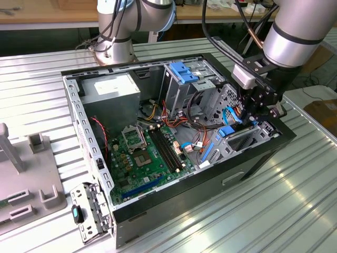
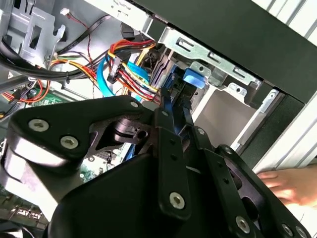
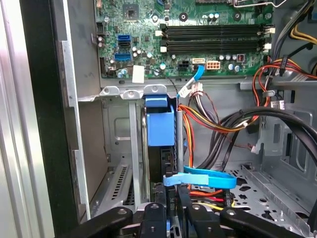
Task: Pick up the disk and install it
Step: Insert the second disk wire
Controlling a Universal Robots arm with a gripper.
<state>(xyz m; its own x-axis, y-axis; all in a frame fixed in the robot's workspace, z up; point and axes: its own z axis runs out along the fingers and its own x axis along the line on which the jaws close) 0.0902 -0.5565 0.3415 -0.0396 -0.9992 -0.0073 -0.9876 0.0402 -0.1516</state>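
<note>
The disk (image 3: 161, 124) stands on edge in a narrow bay slot at the corner of the open computer case (image 1: 158, 211). Its bright blue carrier faces the camera in the first wrist view, with the dark metal edge below it. The second wrist view shows the disk's blue carrier tab (image 2: 192, 79) against the bay's metal frame. My gripper (image 3: 171, 210) reaches down into the case at the exterior view's right (image 1: 251, 113). Its black fingers (image 2: 166, 111) are closed on the disk's near edge from both sides.
A flat blue cable (image 3: 208, 179) and bundles of coloured wires (image 2: 131, 69) lie close beside the slot. An upright drive cage with a blue top (image 1: 184, 71) stands behind, the motherboard (image 1: 142, 158) in the middle. A person's hand (image 2: 292, 183) rests outside the case. Grey fixtures (image 1: 31, 179) sit at the exterior view's left.
</note>
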